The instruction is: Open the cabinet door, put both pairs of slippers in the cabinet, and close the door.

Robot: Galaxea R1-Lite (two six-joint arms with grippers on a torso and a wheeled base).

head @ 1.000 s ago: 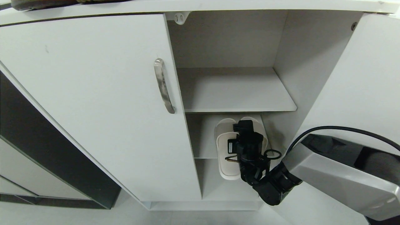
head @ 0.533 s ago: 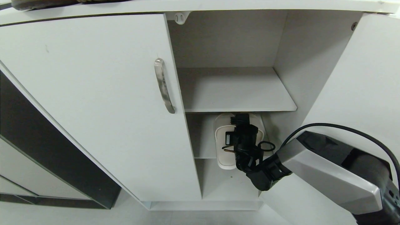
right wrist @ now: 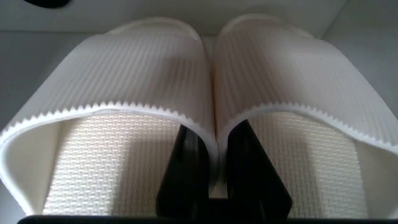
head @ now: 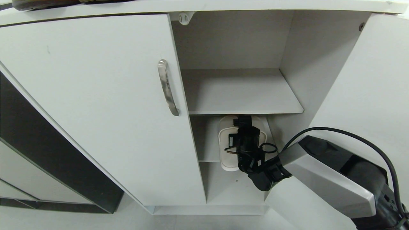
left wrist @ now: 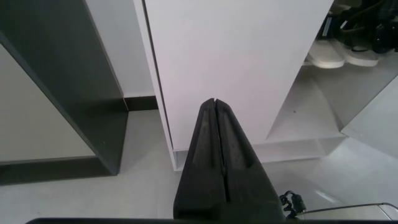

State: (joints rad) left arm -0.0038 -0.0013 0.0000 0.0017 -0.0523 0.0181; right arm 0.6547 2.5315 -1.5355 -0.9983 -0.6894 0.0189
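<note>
A pair of white slippers (head: 227, 150) lies side by side on the cabinet's lower shelf (head: 207, 143), toes pointing inward, heels overhanging its front edge. My right gripper (head: 244, 127) reaches into the open right half of the cabinet and is shut on the pair. In the right wrist view its black fingers (right wrist: 186, 171) pinch the two inner side walls of the slippers (right wrist: 124, 81) together. My left gripper (left wrist: 214, 106) hangs shut and empty before the foot of the closed left door (left wrist: 236, 56). The slippers (left wrist: 336, 56) also show there, far off.
The left door (head: 96, 95) with its metal handle (head: 167, 88) is closed. The right door (head: 367, 83) stands swung open beside my right arm. The upper shelf (head: 239, 92) and bottom compartment (head: 230, 191) are bare. A dark object (head: 41, 3) lies on the cabinet top, far left.
My right gripper has carried the white slippers deeper into the cabinet, sliding them further onto the lower shelf. The arm has followed inward.
</note>
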